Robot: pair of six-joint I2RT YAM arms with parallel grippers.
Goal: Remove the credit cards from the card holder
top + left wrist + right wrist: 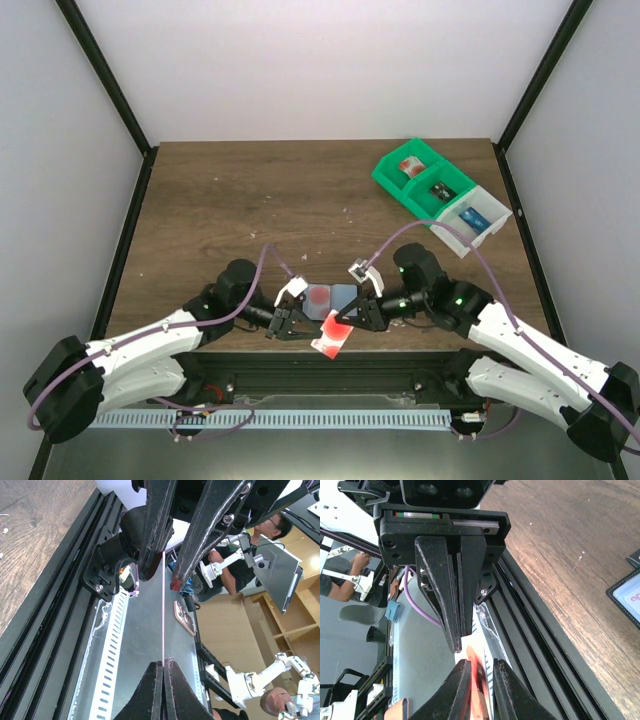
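The light blue card holder (pixel 340 297) lies open on the table near the front edge, with a red circle (pixel 318 295) showing on its left panel. Its dark-edged corner shows in the right wrist view (pixel 626 596). A white and red credit card (pixel 333 338) hangs over the front edge between both grippers. My left gripper (pixel 308 332) (pixel 163 666) is shut on the card, seen edge-on (pixel 163 620). My right gripper (pixel 350 320) (pixel 481 667) straddles the card's other end (pixel 474 652), its jaws apart with a gap on one side.
A green bin (pixel 420 180) and a white bin (pixel 470 222) holding small items stand at the back right of the table. The black rail frame (pixel 540 630) runs along the front edge under the grippers.
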